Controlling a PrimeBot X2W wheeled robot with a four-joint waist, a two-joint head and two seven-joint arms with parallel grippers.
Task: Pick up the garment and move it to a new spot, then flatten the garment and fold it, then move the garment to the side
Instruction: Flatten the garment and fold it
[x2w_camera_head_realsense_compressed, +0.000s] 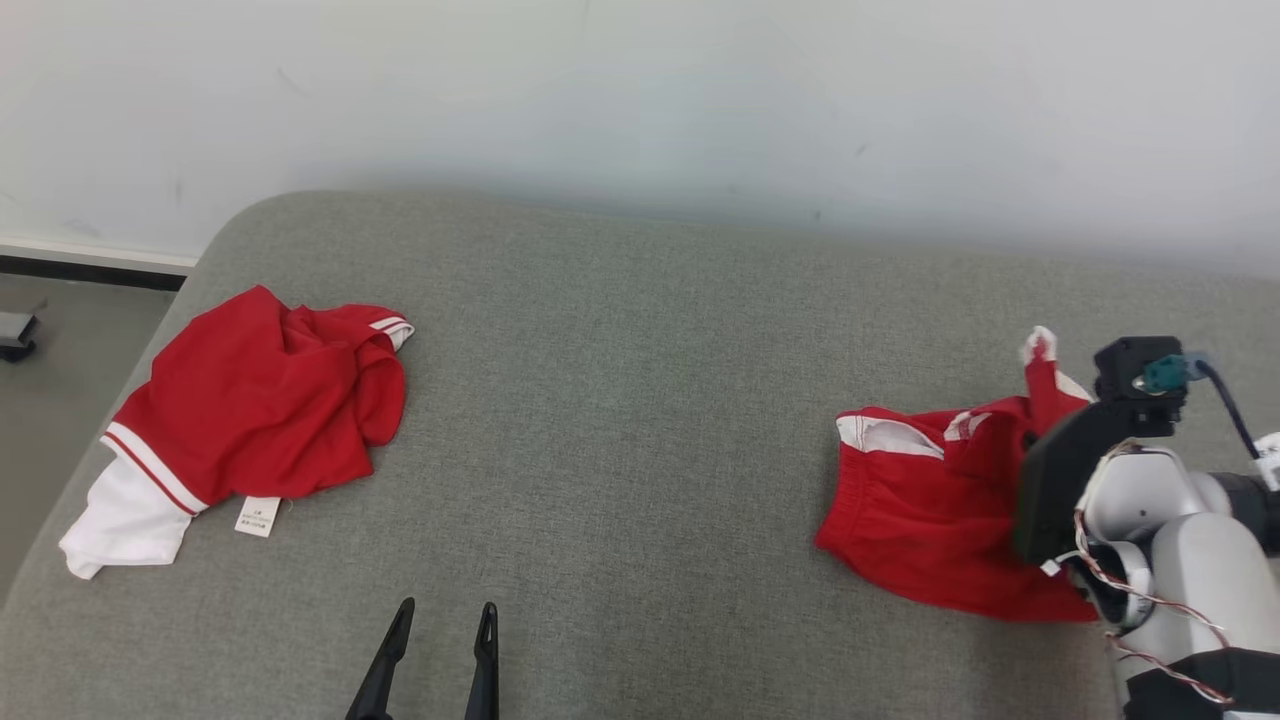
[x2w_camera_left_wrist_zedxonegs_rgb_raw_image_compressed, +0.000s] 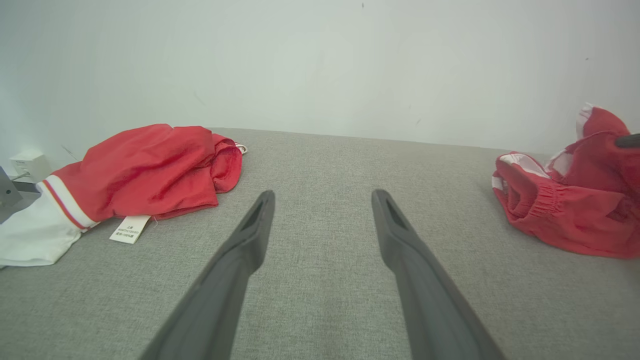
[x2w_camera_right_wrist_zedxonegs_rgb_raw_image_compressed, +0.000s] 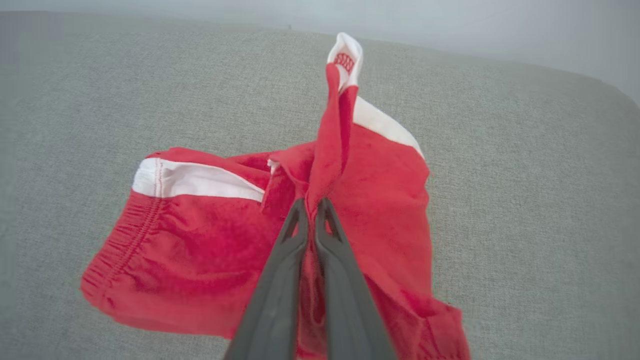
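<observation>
Left tool (x2w_camera_head_realsense_compressed: 442, 625), nearest the lens, is standing wide open and empty over the grey cushion (x2w_camera_head_realsense_compressed: 640, 400). Right tool (x2w_camera_right_wrist_zedxonegs_rgb_raw_image_compressed: 311, 204) is pinching a raised fold of the red shorts (x2w_camera_right_wrist_zedxonegs_rgb_raw_image_compressed: 200, 235), lying at the cushion's right; a red-and-white shirt (x2w_camera_head_realsense_compressed: 250, 400) is lying far left.

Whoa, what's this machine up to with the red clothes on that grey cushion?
A two-armed robot is sorting out clothes on a grey fabric cushion. Its right claw is pinched shut on a raised fold of the crumpled red shorts with white trim and an elastic waistband, most of which lies on the cushion. Its left claw is open and empty, poised over bare fabric. A rumpled red-and-white shirt lies untouched at the far left.
</observation>
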